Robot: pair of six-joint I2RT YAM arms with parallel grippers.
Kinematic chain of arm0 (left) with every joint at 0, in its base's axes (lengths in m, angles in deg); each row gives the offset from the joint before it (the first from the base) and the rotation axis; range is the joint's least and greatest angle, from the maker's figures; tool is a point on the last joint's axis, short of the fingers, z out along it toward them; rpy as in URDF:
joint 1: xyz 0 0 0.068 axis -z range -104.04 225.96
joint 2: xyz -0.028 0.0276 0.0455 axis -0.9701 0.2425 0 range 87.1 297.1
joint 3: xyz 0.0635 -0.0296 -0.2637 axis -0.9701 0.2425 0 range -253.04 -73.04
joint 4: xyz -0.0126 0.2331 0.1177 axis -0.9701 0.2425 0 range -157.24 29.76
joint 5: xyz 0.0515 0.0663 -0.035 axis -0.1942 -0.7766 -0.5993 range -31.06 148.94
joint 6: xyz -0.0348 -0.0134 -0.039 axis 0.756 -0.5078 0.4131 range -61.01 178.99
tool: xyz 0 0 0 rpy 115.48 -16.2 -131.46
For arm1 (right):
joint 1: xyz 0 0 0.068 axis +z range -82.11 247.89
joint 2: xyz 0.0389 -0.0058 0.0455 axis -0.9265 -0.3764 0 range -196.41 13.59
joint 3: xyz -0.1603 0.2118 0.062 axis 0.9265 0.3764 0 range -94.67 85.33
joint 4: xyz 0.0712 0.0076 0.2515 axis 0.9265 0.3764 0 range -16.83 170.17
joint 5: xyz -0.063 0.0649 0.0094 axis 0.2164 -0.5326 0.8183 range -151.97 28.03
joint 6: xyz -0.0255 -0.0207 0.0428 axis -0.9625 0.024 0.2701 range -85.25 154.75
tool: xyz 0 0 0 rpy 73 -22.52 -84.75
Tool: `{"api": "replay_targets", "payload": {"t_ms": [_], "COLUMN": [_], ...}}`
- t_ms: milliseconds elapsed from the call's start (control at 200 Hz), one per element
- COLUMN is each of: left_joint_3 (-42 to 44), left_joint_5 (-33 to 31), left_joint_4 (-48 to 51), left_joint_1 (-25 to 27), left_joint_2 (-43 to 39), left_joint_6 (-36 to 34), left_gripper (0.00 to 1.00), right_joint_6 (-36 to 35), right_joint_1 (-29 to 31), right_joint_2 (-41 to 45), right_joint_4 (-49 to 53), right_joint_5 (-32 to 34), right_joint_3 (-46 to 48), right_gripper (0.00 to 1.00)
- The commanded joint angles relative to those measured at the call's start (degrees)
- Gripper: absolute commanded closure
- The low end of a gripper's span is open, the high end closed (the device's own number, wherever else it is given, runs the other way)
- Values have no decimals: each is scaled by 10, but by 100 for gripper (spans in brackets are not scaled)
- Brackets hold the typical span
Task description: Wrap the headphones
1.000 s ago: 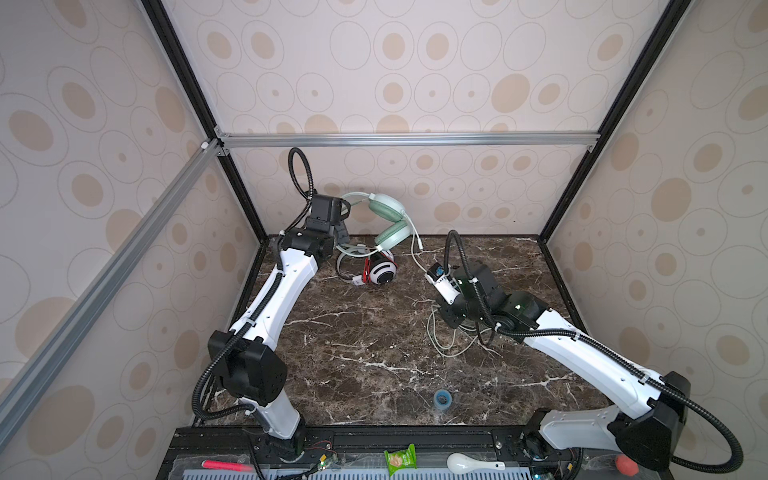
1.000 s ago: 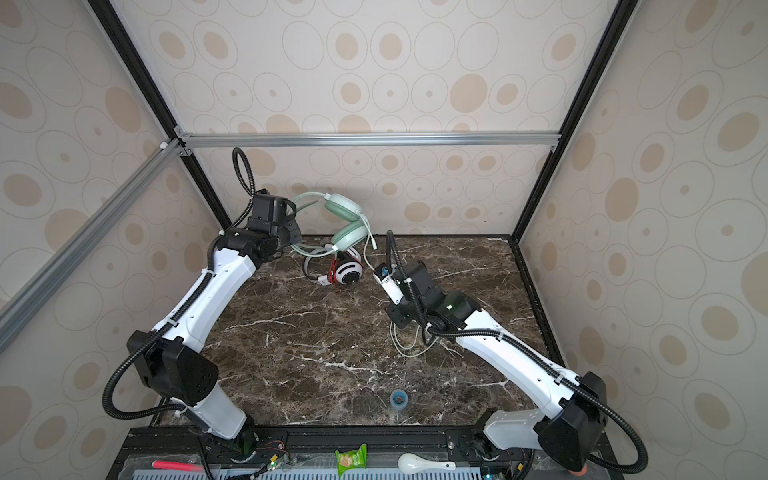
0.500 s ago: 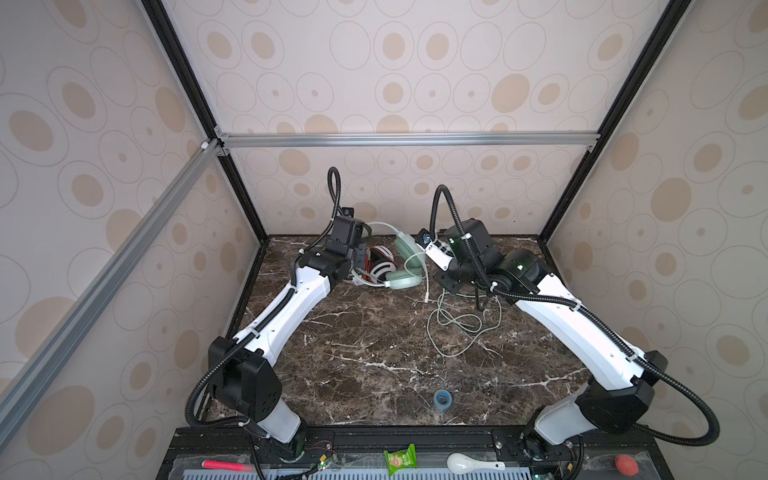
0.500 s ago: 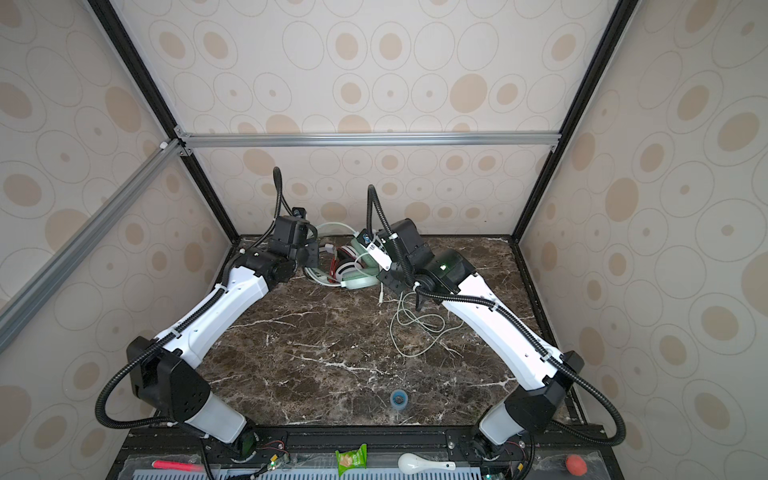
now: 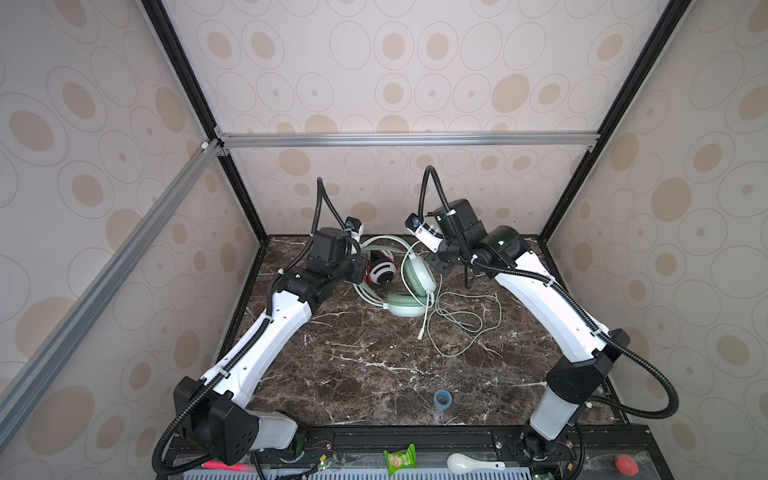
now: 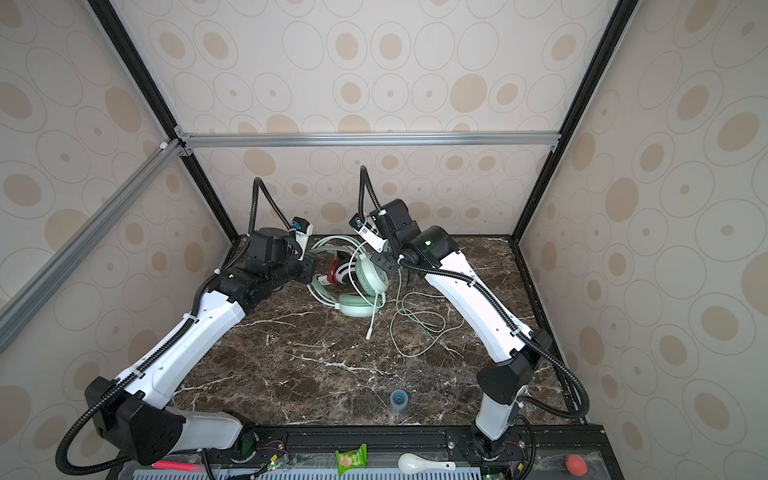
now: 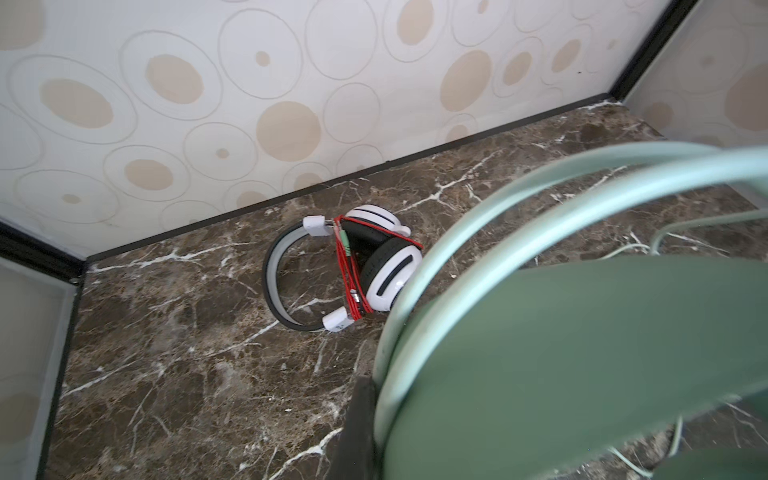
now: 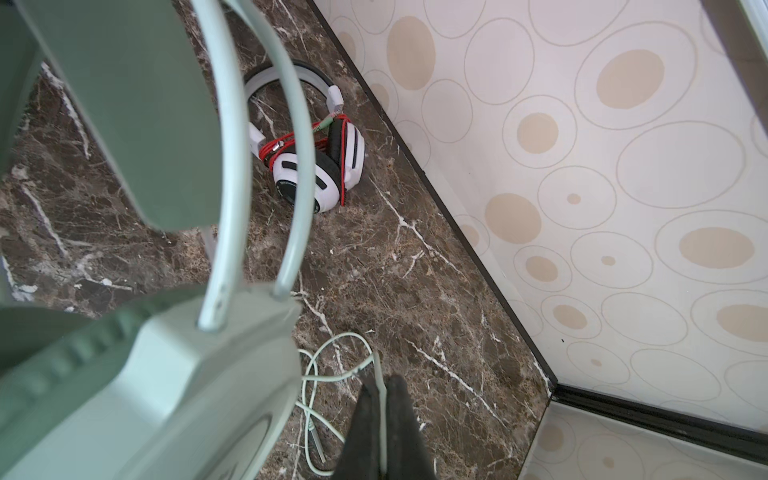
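The mint green headphones [image 5: 409,286], raised a second ago, now hang above the marble table [image 5: 374,374] between both arms. The left gripper [image 5: 361,269] clamps their headband. The right gripper [image 8: 381,419], moved rearward, pinches their pale cord [image 8: 306,409]. White headphones [image 7: 388,274] lie behind.

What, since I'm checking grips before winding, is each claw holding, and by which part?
Left claw clamps the mint headphones by their headband; right claw pinches the same pair's loose cord.
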Motion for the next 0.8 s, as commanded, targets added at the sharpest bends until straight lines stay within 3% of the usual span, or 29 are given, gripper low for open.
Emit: {"api": "replay_targets", "payload": {"t_ms": [0,220,580,795], "left_joint_3": [-2,-3,1,-14], "left_joint_5": [63,98,134,161], "left_joint_4": [-35,-36,-51,-52], "left_joint_1": [1,1,1,1], "left_joint_2": [-24,-27,-31,-35], "left_joint_6": [-2,12,39,59], "left_gripper": [100,100,100,100], "right_joint_6": [16,46,100,133], "right_joint_1": [-11,-34,-73,-114], "right_joint_2": [-9,-6,18,73], "right_joint_4": [16,9,-26,-101], "right_joint_5": [-18,-40,-107,-212], "right_joint_3": [-20,10,75,170], "right_gripper": [97,93,62,44]}}
